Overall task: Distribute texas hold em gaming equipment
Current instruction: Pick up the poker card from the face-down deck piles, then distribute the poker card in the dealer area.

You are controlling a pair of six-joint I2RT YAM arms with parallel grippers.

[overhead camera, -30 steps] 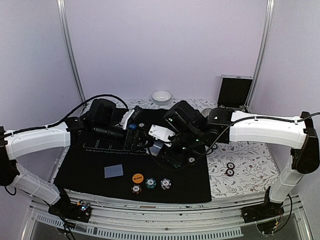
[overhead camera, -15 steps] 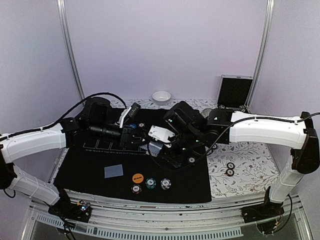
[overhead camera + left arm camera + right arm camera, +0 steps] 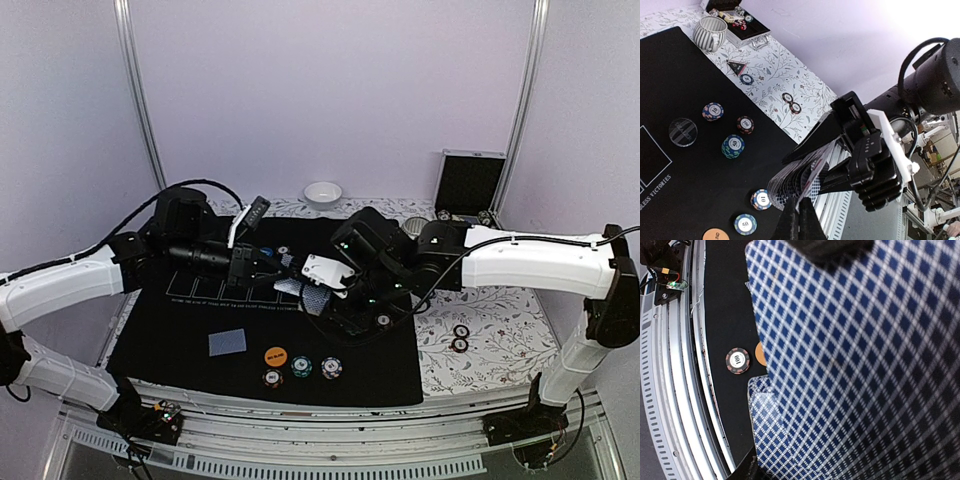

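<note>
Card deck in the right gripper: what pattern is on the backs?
The card deck shows a blue-and-white diamond check, clearest in the right wrist view.

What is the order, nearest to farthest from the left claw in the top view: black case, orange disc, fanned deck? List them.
1. The fanned deck, right at the left claw, centre.
2. The orange disc, near edge of the mat.
3. The black case, far right corner.
</note>
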